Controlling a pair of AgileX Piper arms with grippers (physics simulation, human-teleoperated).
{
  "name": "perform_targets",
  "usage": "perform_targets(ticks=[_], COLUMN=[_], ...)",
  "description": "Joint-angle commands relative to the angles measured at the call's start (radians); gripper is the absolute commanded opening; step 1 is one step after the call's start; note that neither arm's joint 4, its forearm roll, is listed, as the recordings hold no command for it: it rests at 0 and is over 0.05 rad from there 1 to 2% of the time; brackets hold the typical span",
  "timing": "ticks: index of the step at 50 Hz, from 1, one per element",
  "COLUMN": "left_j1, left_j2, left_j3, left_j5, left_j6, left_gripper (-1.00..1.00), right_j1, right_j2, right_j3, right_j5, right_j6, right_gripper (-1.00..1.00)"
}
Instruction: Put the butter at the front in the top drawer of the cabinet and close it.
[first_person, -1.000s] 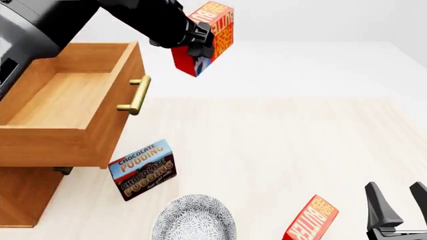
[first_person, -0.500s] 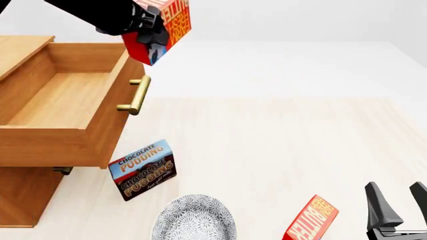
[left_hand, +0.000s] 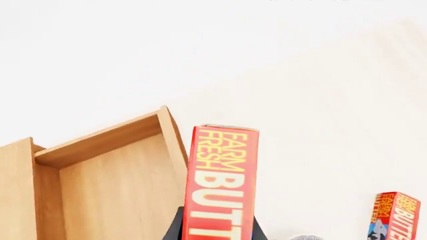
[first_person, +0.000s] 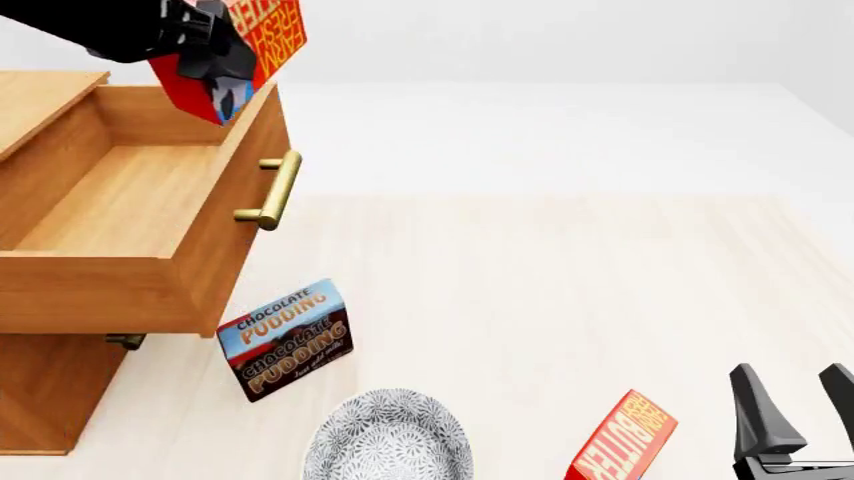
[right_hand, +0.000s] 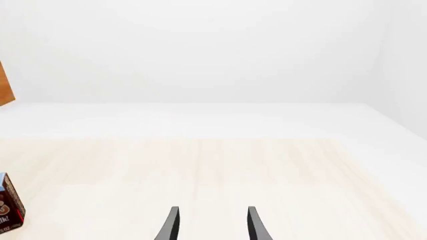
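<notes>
The top drawer (first_person: 200, 250) of the light-brown cabinet (first_person: 47, 390) stands pulled open, its inside bare, its brass handle (first_person: 274, 190) on the front panel. My left gripper (first_person: 211, 55) is shut on a red butter box (first_person: 254, 40), tilted in the air over the drawer's handle-side edge. The left wrist view shows this butter box (left_hand: 220, 185) upright between my fingers beside the open drawer (left_hand: 107, 190). A second butter box (first_person: 625, 440) leans at the table's near edge. Just right of it, my right gripper (first_person: 801, 400) is open with nothing between its fingers (right_hand: 172, 222).
A blue-brown chocolate pudding box (first_person: 284, 338) stands below the drawer's front corner. A patterned grey bowl (first_person: 387, 440) sits at the near edge between the pudding and the second butter box (left_hand: 395, 215). The pale wooden table (first_person: 561, 280) runs right and back.
My left gripper has carried the butter box leftward, from right of the drawer's handle to above the drawer's front edge. The right arm has not moved.
</notes>
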Motion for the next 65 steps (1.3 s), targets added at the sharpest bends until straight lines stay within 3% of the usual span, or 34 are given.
perform_targets(ticks=[1,20,38,49,65], left_j1=[0.048,0.173,0.232,0.256,0.252], left_j2=[-0.066,-0.175,-0.238,-0.264,-0.308], left_j3=[0.038,0.145,0.219,0.258,0.415], left_j5=[0.000,0.000,0.000,-0.003,-0.109], left_j6=[0.029,0.003,-0.032,-0.052,-0.091], left_gripper=[-1.00,-1.00,-1.00,-1.00,-1.00], right_j1=[0.000,0.000,0.000,0.000,0.000], right_j2=[-0.002,-0.002,-0.002,-0.002,-0.002], right_j3=[0.001,0.001,0.001,0.001,0.001], right_j5=[0.000,0.000,0.000,0.001,0.000], right_j6=[0.000,0.000,0.000,0.000,0.000], right_gripper=[1.00,1.00,1.00,1.00,1.00])
